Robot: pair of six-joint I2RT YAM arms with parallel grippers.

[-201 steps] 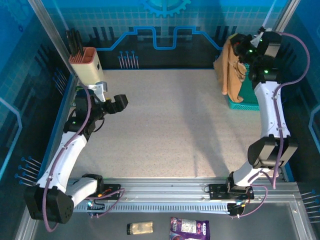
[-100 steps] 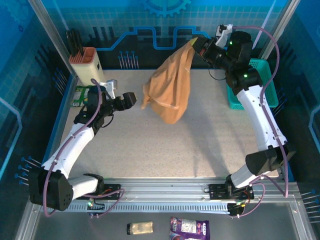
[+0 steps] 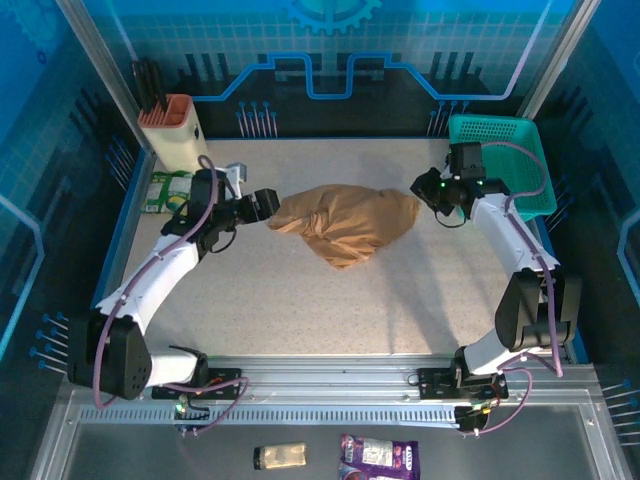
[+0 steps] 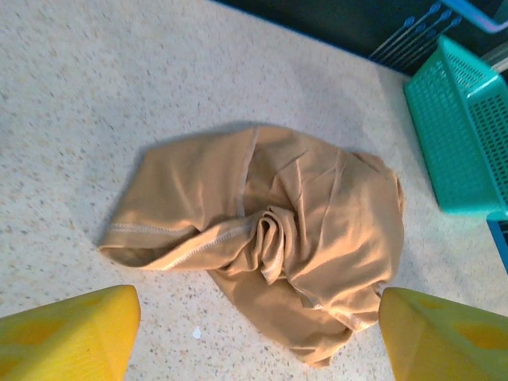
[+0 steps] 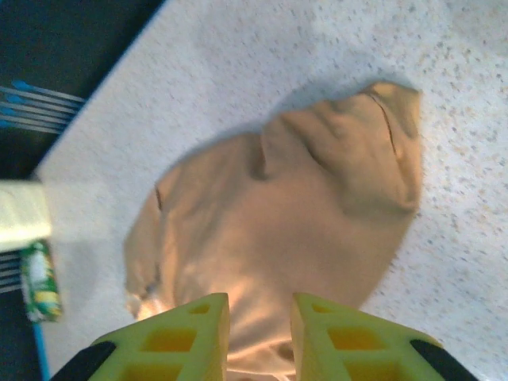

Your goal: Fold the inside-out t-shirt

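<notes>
You're looking down from above and behind the arm bases, whole table in frame. Left wrist camera sits higher, aimed down and right toward the teal basket. Right wrist camera is in close, aimed down and left. Both wrist views and the overhead share the inside-out t-shirt mid-table.

Left arm extended forward, left gripper raised, fingers spread wide. Right arm bent inward, right gripper raised, fingers nearly together, nothing between them.
</notes>
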